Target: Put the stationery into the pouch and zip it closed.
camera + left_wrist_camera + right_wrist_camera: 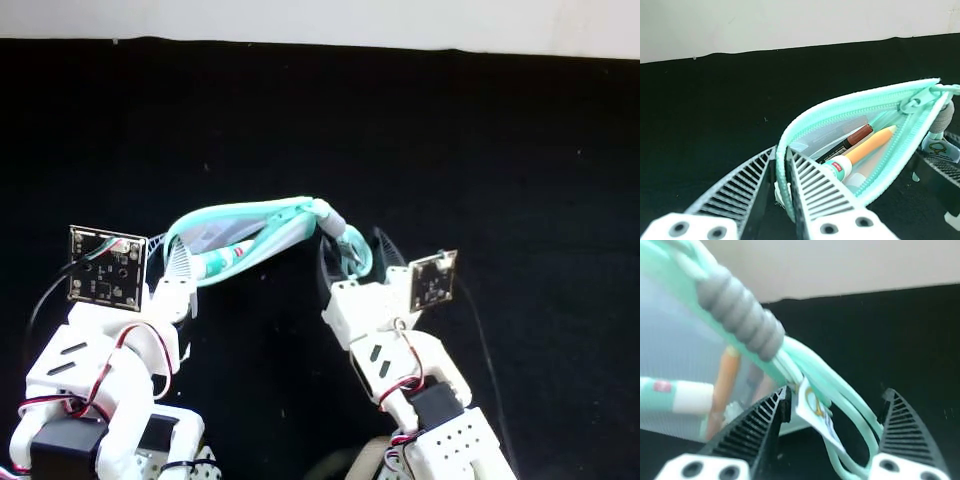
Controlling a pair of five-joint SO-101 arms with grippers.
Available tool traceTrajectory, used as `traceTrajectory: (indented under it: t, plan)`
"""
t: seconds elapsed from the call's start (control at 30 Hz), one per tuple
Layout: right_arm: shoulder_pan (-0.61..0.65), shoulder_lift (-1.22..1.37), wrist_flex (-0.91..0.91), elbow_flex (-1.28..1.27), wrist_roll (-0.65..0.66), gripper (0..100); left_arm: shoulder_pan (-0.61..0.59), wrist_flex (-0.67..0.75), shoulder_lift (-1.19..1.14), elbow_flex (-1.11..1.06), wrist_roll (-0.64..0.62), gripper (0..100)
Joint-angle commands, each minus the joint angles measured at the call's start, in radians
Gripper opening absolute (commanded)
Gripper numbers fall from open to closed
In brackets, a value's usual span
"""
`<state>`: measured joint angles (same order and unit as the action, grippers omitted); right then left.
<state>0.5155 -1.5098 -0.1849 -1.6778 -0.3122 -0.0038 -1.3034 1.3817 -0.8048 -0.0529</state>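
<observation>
Over the middle of the black tabletop [500, 150], a bit toward the near edge, I'm holding the mint pouch [250, 225] strung between my two arms. My left gripper [781, 152] is pinching down on the pouch rim at one end. My right gripper [837, 392] is sitting with its fingers spread apart at the other end, with the mint loop [855, 410] and a little tag [815, 410] hanging between them.

Writing-wise I'm not getting much. The tag is showing a gold ring-shaped drawing, and any print on it is too blurry to read. The white and teal stick [837, 167] is wearing a small red label [834, 164], also too tiny to make out.

My left wrist view is looking right into the gaping mouth, where an orange pencil [872, 142] and a brown marker [855, 137] are lying beside that stick, and the zipper slider [912, 104] is sitting at the far end. My right wrist view is showing the grey ribbed sleeve [740, 315] on the loop up close. A plain white wall [300, 15] is running behind the far edge.
</observation>
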Motion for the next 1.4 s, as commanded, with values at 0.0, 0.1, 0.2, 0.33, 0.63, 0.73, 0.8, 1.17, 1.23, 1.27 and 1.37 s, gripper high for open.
traceTrajectory:
  t: [0.0,0.1,0.2,0.33,0.63,0.73,0.8,1.17,1.23,1.27,1.37]
  plan:
    - [-0.001,-0.013,-0.091,-0.107,-0.003,27.8,-0.019,0.006,-0.001,-0.019,0.011,1]
    - [-0.001,-0.013,-0.151,-0.076,-0.003,27.8,-0.019,0.006,-0.001,-0.019,0.011,1]
    - [-0.001,-0.013,-0.214,-0.015,-0.005,27.8,-0.019,0.006,-0.001,-0.021,0.011,1]
    - [-0.001,-0.013,-0.271,0.027,-0.005,27.8,-0.019,0.005,-0.001,-0.021,0.011,1]
    - [0.001,-0.013,-0.272,0.035,-0.005,27.8,-0.019,0.005,-0.001,-0.021,0.011,1]
    - [0.001,-0.013,-0.269,0.041,-0.005,27.8,-0.019,0.005,-0.001,-0.021,0.011,1]
    - [0.001,-0.013,-0.269,0.058,-0.005,27.8,-0.019,0.005,-0.001,-0.021,0.011,1]
    - [0.001,-0.013,-0.275,0.101,-0.005,27.8,-0.019,0.005,-0.001,-0.021,0.011,1]
    - [0.001,-0.013,-0.275,0.101,-0.005,27.1,-0.019,0.005,-0.001,-0.021,0.011,1]
    - [0.001,-0.013,-0.275,0.101,-0.005,25.2,-0.019,0.005,-0.001,-0.021,0.011,1]
    - [0.001,-0.013,-0.272,0.101,-0.003,14.1,-0.019,0.005,-0.001,-0.021,0.011,1]
